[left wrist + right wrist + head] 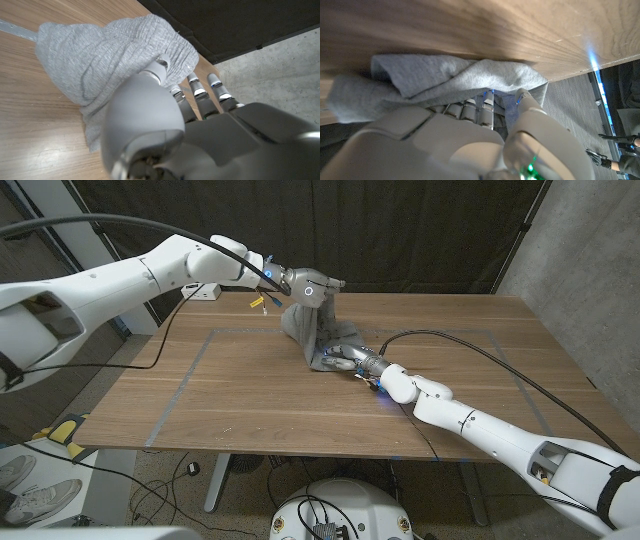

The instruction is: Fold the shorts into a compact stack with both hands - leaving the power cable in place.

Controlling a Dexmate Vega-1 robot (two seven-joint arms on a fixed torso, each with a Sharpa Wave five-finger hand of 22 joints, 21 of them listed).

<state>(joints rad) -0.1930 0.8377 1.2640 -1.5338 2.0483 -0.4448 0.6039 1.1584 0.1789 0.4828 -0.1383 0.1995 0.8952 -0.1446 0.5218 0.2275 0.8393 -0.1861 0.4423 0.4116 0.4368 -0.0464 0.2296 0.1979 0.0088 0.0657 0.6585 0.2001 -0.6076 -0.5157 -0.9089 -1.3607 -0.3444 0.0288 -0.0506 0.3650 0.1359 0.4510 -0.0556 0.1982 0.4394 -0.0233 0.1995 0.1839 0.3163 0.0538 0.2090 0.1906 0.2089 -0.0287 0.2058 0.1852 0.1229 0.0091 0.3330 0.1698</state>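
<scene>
Grey shorts [318, 337] hang from my left hand [310, 290], which holds their upper part above the far middle of the table, the cloth draping down to the wood. In the left wrist view the fingers [196, 95] reach into the ribbed grey shorts [105, 60]. My right hand [356, 360] touches the shorts' lower edge at the table surface. In the right wrist view its fingers [480, 107] are tucked under the bunched shorts [450, 80]. A black power cable [470, 345] curves over the table from beside my right hand toward the right edge.
The wooden table [250, 400] carries a grey tape rectangle [190, 375]. A dark curtain hangs behind the table and a concrete wall stands at the right. Shoes [35, 500] and cables lie on the floor to the left.
</scene>
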